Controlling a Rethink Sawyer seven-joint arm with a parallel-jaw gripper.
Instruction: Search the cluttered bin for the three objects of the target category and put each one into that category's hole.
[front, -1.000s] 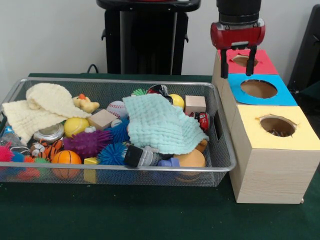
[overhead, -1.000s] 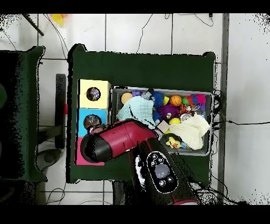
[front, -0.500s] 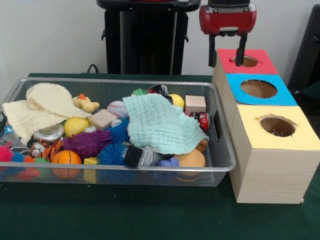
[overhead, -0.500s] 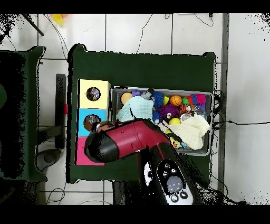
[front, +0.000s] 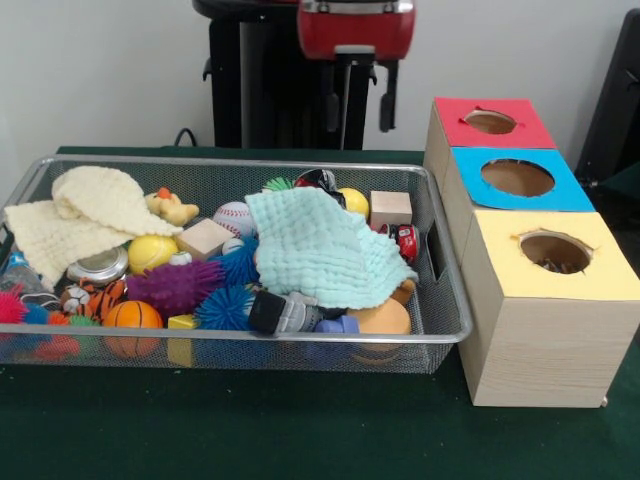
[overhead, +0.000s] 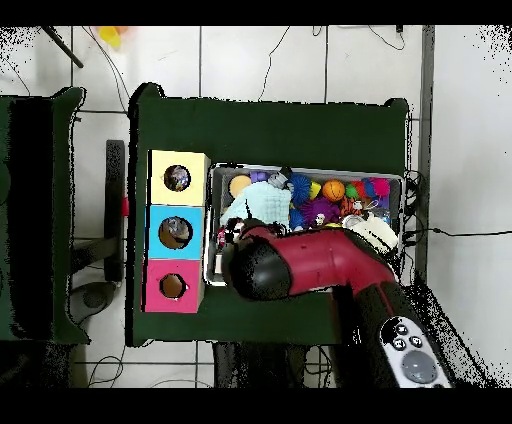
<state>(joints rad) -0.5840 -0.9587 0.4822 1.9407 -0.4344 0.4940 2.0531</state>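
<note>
Front view, closest to the camera is bare green counter (front: 250, 430), then the bin (front: 300, 352) of silver mesh sitting on it, stuffed with toys. Along its near wall there's an orange ball (front: 132, 315), a blue spiky ball (front: 222, 308) and a purple spiky ball (front: 176, 286) just behind them. A mint waffle cloth (front: 322, 248) is draped over the right half of the pile, and a cream waffle cloth (front: 75, 218) is heaped at the left end. A baseball (front: 234, 217), a rubber duck (front: 172, 207) and a wooden block (front: 390, 208) sit toward the far wall. I can spot what may be two of the three objects, the printed wrappers, by the far wall and right of the mint cloth, so the other is either buried or hidden under the cloths.

Right beside the bin stand the three boxes: yellow-topped box (front: 545, 310) nearest, blue-topped box (front: 520, 180) behind it, red-topped box (front: 490, 122) farthest, each with a round hole.

Farthest back, the end effector (front: 356, 98) hangs above the bin's far rim, fingers spread apart with nothing between them.
</note>
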